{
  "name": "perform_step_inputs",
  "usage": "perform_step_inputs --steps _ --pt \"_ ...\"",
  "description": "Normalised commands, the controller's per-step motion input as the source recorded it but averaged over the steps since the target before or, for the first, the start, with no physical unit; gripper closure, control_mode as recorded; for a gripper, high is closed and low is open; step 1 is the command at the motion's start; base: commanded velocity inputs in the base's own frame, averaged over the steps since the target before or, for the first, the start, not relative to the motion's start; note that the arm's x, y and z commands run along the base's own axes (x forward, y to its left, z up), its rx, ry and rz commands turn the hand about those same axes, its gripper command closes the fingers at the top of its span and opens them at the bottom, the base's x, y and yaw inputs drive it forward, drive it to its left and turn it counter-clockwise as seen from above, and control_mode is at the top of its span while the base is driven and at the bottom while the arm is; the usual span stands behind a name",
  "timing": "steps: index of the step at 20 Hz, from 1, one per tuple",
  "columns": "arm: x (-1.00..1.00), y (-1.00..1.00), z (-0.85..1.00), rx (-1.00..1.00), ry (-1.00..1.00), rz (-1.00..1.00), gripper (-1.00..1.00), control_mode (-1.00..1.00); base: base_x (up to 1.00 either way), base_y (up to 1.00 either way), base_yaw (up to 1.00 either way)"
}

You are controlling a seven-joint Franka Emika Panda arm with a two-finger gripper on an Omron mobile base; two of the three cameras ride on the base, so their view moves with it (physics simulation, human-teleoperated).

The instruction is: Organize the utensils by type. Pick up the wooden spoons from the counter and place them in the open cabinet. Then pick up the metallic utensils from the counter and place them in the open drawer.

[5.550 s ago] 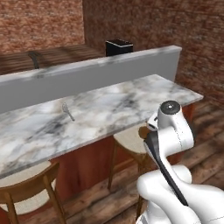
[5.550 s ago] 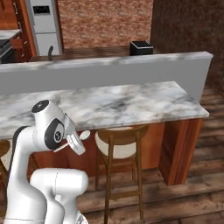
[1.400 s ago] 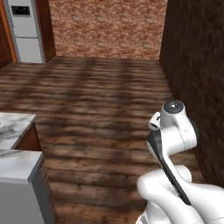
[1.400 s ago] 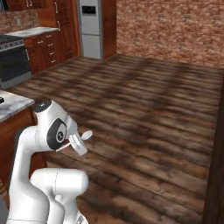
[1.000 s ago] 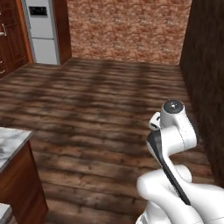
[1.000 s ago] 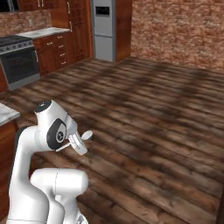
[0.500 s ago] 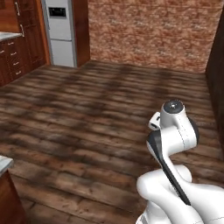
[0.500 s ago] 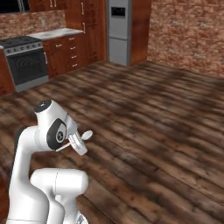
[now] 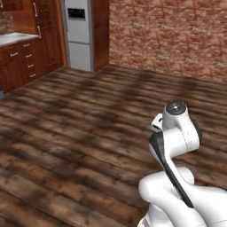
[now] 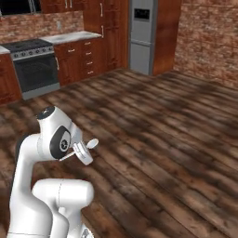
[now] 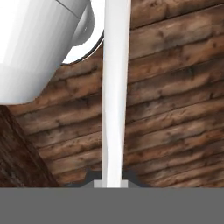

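My base has swung from the worktop toward the fridge (image 9: 79, 33), my gripper (image 11: 111, 181) pinching the white spoon (image 11: 114, 92), drawer next

Premises present as a domestic kitchen: a stainless refrigerator (image 10: 142, 35) set in tall reddish-brown cabinetry (image 10: 109, 28), a black-topped range with oven (image 10: 35, 67) under a brick backsplash, drawer-fronted base cabinets (image 9: 20, 64) with a pale top, brick walls (image 9: 170, 35), and dark plank flooring (image 10: 172, 139).
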Motion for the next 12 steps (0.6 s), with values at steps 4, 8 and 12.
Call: perform_step_inputs --steps 4,8,12 --pt "0.0 0.0 0.0 0.0 0.0 0.0 1.0 1.0 1.0 -0.06 0.25" --pt "0.0 0.0 0.0 0.0 0.0 0.0 1.0 1.0 1.0 0.0 0.19" --pt "0.0 0.0 0.0 0.0 0.0 0.0 1.0 1.0 1.0 0.0 0.12"
